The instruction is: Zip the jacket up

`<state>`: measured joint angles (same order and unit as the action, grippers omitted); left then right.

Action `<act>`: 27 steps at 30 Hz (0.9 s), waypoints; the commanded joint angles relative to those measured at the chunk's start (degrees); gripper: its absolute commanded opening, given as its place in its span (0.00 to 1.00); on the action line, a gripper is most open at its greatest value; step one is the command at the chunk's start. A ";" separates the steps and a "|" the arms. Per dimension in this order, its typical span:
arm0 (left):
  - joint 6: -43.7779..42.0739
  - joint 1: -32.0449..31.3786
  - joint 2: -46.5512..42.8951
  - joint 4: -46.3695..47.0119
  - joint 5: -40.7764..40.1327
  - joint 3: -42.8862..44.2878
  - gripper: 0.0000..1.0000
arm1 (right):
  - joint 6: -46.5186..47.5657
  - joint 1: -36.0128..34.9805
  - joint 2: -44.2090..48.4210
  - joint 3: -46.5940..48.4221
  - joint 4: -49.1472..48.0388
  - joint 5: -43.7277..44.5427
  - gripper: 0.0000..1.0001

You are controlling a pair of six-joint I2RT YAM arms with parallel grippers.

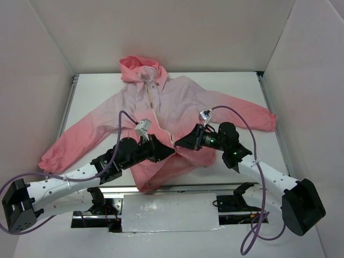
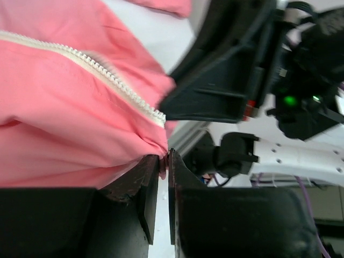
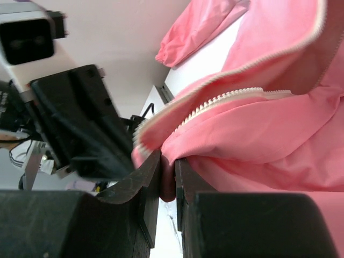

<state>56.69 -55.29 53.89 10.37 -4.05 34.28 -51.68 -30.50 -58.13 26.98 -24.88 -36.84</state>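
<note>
The jacket [image 1: 172, 102] lies on the table, hood at the far end, pale lilac chest fading to coral pink at the hem. Its pale zipper [image 1: 154, 110] runs down the front and is open low down. My left gripper [image 1: 171, 148] is shut on a fold of the coral hem fabric [image 2: 80, 129] beside the zipper teeth [image 2: 115, 80]. My right gripper [image 1: 179, 144] is shut on the other hem edge [image 3: 258, 134], its zipper teeth [image 3: 226, 99] just above the jaws. The two grippers face each other, nearly touching, at the jacket's bottom front.
White walls enclose the table on three sides. A metal rail [image 1: 67, 110] runs along the table's left edge. A grey plate [image 1: 169, 212] sits between the arm bases at the near edge. The jacket's sleeves spread to the left [image 1: 64, 148] and right [image 1: 252, 115].
</note>
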 commanded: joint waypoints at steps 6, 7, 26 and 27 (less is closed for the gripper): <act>-3.86 0.18 2.71 12.13 16.35 0.17 0.00 | -0.96 3.25 0.82 4.83 1.07 3.09 0.00; -3.86 0.09 3.50 12.22 16.88 -0.09 0.00 | -1.66 3.86 0.82 5.44 0.37 2.05 0.00; -3.59 0.62 1.31 8.52 10.12 -2.38 0.00 | -2.72 4.93 3.81 0.27 -3.85 -6.75 0.00; -3.95 0.62 1.48 8.79 9.77 -1.94 0.00 | -2.64 4.84 4.16 -0.17 -3.86 -7.28 0.00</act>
<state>54.11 -54.19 55.79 17.56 4.82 31.33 -53.76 -26.20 -56.23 27.92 -22.59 -41.56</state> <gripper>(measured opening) 0.160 0.188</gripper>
